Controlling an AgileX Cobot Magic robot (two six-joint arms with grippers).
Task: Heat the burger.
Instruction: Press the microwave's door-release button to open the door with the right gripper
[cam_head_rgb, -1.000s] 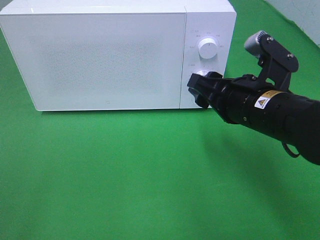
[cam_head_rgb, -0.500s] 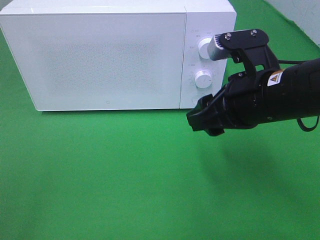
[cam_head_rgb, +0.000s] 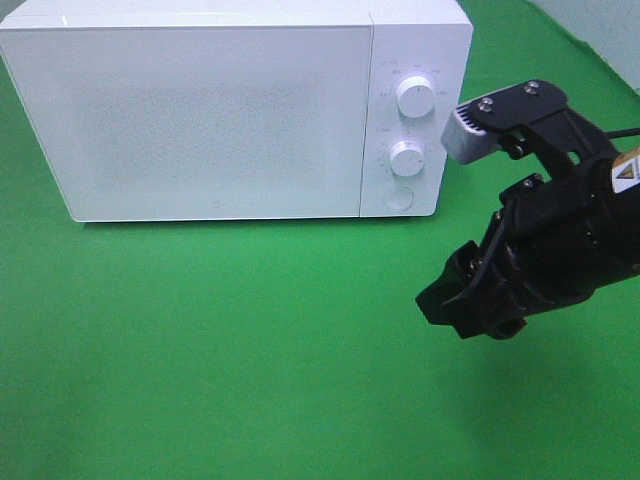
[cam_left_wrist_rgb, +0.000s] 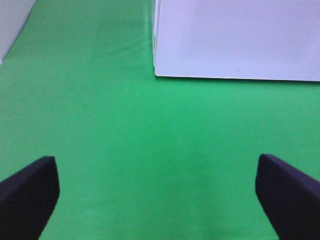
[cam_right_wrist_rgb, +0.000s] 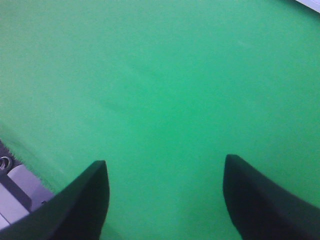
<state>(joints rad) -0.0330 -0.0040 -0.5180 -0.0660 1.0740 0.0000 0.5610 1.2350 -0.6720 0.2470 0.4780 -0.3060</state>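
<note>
Burger nowhere in sight; microwave (cam_head_rgb: 220, 110) door shut.
Left jaws and right jaws gape wide, empty, above the bench (cam_head_rgb: 200, 350). I'd expect a soft, loosely stacked burger; grip gently across the bun.

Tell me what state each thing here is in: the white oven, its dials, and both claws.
Microwave: door shut, standing on the green cloth.
Upper knob: untouched, setting too small to read.
Lower knob: untouched, setting too small to read.
Round button: untouched.
Right gripper: open, empty, clear of the microwave.
Left gripper: open wide, empty, facing the microwave.
</note>
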